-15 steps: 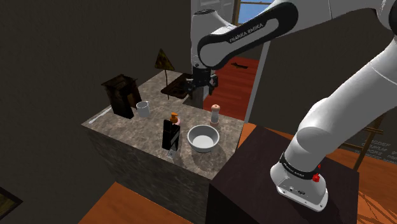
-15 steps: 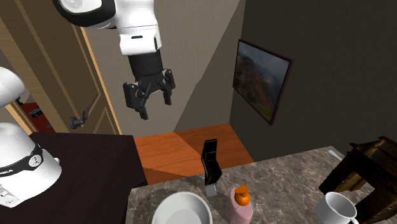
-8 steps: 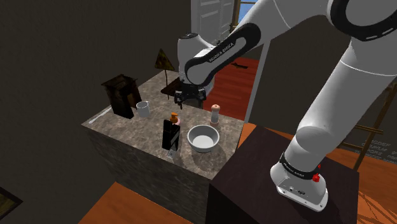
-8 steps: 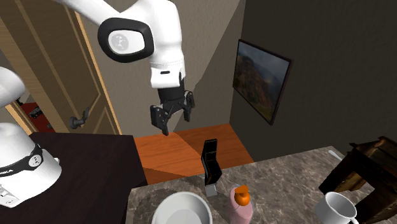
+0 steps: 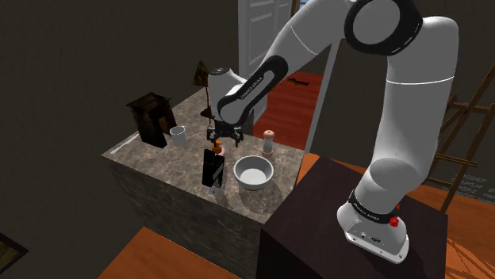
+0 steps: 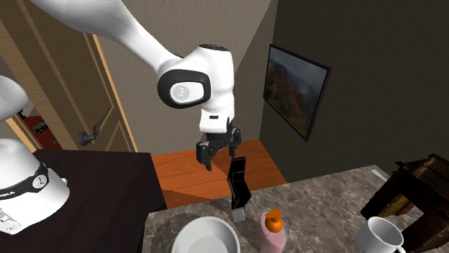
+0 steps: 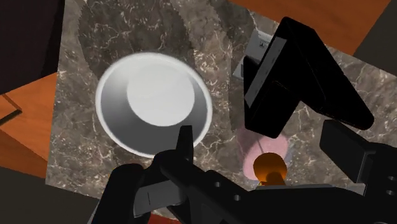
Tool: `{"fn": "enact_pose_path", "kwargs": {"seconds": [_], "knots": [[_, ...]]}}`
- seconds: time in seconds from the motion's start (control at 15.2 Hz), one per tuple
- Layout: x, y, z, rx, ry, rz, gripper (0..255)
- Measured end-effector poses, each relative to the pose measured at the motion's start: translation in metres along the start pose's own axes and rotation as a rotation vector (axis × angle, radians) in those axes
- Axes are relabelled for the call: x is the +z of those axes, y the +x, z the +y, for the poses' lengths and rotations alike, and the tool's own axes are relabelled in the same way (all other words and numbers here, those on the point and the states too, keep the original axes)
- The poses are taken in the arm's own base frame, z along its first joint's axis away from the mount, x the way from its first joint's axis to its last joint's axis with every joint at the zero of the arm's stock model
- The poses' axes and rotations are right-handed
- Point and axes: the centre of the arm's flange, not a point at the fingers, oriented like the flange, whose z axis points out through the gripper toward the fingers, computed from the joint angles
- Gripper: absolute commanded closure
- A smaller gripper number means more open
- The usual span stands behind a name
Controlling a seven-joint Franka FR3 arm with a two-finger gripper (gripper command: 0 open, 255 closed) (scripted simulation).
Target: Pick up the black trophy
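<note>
Mottled grey stone tops the counter point(image 5: 136, 152) in your shoulder view, and the black trophy point(image 5: 212, 169) stands upright on a small pale base at its near edge, just beside the white bowl point(image 5: 254, 172) on that view's left. The jaws hang spread directly above the trophy, in front of a pink bottle with an orange cap point(image 5: 216, 146). Farther back on the counter you have a white mug point(image 5: 178, 136), a dark wooden piece point(image 5: 151, 117) and a small pale shaker point(image 5: 269, 142). The dark stand point(image 5: 317, 218) sits at the lower right. In the second exterior view the trophy stands near the counter's edge, between the bowl and the bottle. The jaws hover released, close to the trophy's top on that view's left, and grip nothing. A framed picture point(image 6: 295, 90) hangs on the wall behind. In the wrist view the two fingers point(image 7: 185, 145) stand well apart. The trophy and the bottle lie below the gap between them, and the bowl lies beyond the thinner finger.
</note>
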Motion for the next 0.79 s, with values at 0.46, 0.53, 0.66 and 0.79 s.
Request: {"fn": "enact_pose_path", "kwargs": {"seconds": [0.46,0.53,0.66,0.79], "knots": [[0.079,0.032,-0.041,0.158,-0.002,-0.025,0],[0.092,0.038,-0.047,0.181,-0.002,-0.029,0],[0.108,0.043,-0.052,0.213,-0.004,-0.034,0],[0.121,0.043,-0.056,0.220,-0.003,-0.035,0]]}}
